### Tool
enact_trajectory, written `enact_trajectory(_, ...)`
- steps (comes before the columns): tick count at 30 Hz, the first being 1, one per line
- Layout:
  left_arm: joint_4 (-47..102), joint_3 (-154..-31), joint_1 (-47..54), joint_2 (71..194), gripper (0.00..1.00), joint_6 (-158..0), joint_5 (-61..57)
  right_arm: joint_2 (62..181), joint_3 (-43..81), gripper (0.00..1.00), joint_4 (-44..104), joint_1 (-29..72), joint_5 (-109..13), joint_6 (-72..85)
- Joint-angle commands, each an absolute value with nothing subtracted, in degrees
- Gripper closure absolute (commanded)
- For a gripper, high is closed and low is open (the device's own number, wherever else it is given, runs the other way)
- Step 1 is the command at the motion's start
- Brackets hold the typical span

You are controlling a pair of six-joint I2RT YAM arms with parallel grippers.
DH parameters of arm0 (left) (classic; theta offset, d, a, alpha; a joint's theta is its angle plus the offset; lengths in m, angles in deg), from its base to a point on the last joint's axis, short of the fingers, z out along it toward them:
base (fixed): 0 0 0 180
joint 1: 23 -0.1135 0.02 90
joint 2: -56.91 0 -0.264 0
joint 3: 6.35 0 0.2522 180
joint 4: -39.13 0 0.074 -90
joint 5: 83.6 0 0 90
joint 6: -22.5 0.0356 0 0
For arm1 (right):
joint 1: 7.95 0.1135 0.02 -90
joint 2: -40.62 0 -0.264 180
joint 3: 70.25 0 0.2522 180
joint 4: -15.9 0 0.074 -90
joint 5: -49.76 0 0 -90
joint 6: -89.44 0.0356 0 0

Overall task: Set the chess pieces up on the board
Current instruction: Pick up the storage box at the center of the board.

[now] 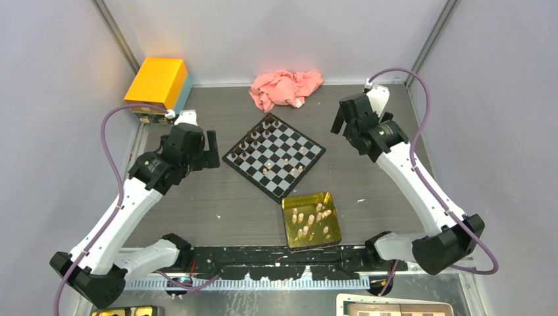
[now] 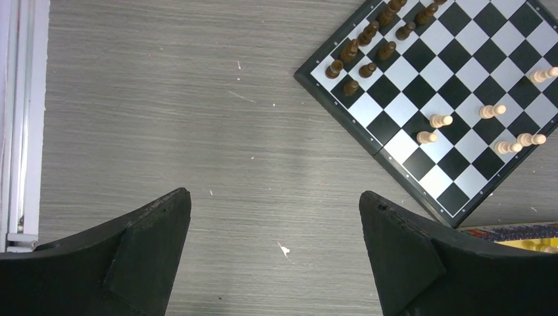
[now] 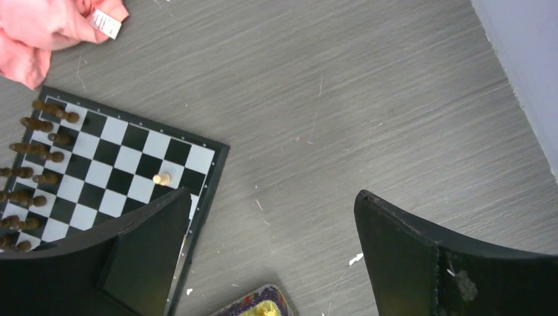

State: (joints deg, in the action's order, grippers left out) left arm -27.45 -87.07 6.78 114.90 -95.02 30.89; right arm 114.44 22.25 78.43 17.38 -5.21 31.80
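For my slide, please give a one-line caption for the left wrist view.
Open left hand over the grey table, near the board with dark pieces and pale pieces.

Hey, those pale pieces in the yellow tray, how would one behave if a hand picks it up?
Probably light and stiff: the pale pieces look like small turned wood. Being slim and rounded, one might slip or twist when pinched. Set down crooked, it would likely topple and roll.
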Motion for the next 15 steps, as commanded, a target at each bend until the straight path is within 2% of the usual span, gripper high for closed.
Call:
enact_trajectory(1, -29.39, -88.19, 7.12, 114.87, 0.00, -97.13, 31.32, 107.68, 17.31, 0.01, 81.78, 20.39, -5.95, 34.83)
enact_trajectory(5, -28.46, -87.05, 7.15, 114.83, 0.00, -98.97, 30.46, 95.82, 6.12, 0.16, 78.08, 21.36, -17.28, 37.57)
enact_trajectory(7, -28.42, -87.46, 7.15, 115.40, 0.00, -99.32, 29.90, 91.79, 2.38, 0.29, 78.28, 21.41, -22.28, 38.16)
enact_trajectory(9, -28.42, -87.96, 7.11, 115.97, 0.00, -99.50, 29.63, 89.30, -0.83, 0.36, 78.84, 21.59, -25.34, 39.75)
enact_trajectory(15, -28.26, -88.85, 7.15, 116.58, 0.00, -99.99, 29.22, 88.84, -7.06, 0.44, 80.89, 23.20, -30.06, 41.89)
